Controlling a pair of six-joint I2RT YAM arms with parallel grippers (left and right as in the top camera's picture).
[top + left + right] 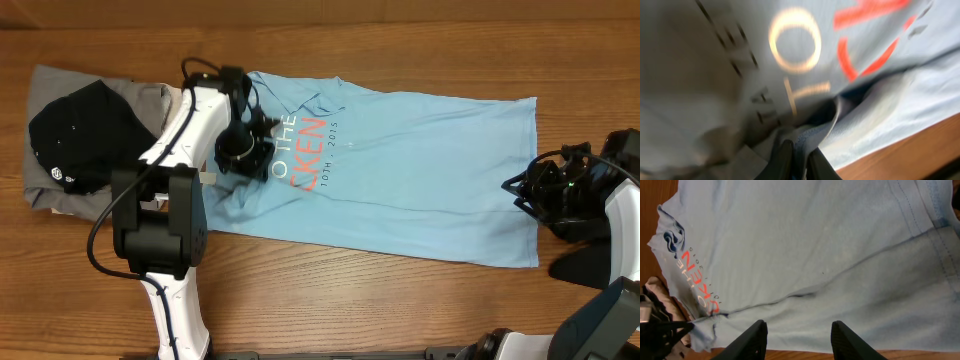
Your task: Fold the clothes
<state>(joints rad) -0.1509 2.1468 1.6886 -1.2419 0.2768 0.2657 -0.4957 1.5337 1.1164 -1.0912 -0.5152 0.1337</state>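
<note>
The light-blue T-shirt point(410, 170) with white and red print lies spread across the table's middle. My left gripper point(243, 152) is over its left part, shut on a fold of the shirt's fabric point(802, 142). The print shows close up in the left wrist view point(795, 40). My right gripper point(530, 190) is open and empty at the shirt's right edge; in the right wrist view its fingers point(798, 332) hover above the shirt point(815, 245). A black garment point(82, 130) lies on a grey one point(60, 85) at the far left.
The pile at the far left also holds a beige piece point(165, 100) under the left arm. Bare wooden table point(400, 300) runs along the front and back. The left arm's base point(228, 353) stands at the front left.
</note>
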